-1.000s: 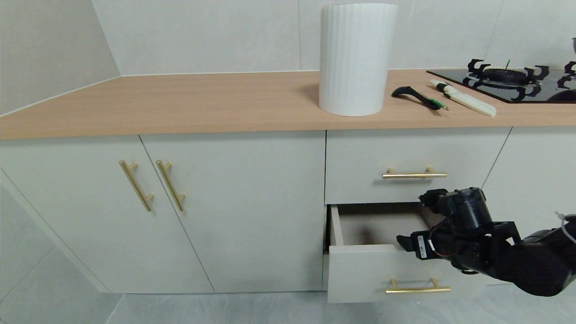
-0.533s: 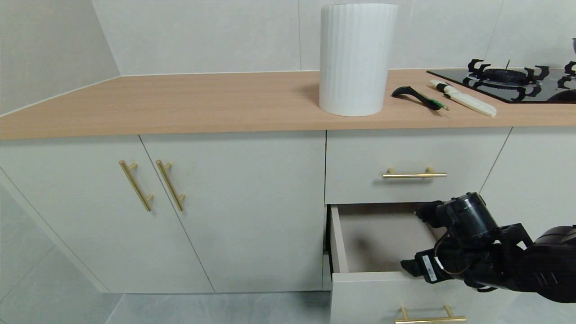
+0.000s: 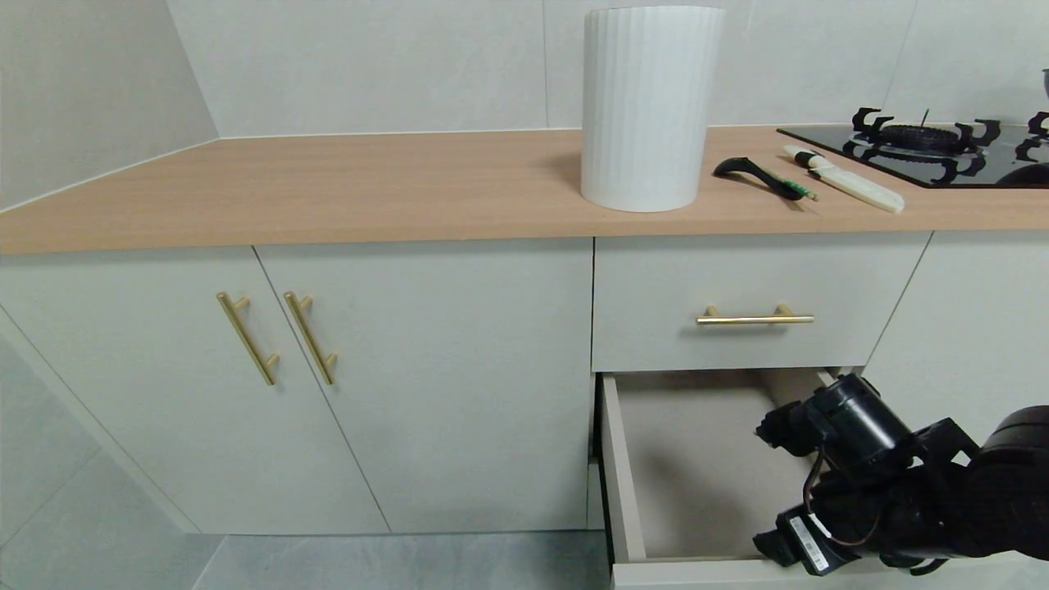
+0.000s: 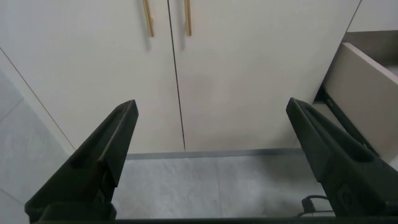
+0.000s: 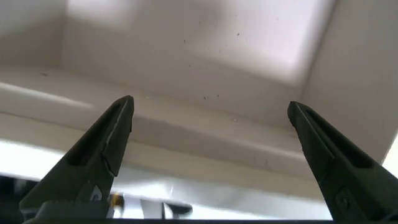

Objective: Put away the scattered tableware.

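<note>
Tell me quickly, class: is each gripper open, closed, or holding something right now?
Left gripper: open, holding nothing, facing the cabinet doors.
Right gripper: open, holding nothing, at the open drawer.

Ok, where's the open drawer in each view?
Head: lower right, open drawer pulled out under the shut drawer.
Left wrist: its side panel, beside the cupboard doors.
Right wrist: its inside, beyond the right gripper.
Shared landmark: gold cupboard handles, in head and left wrist.
</note>
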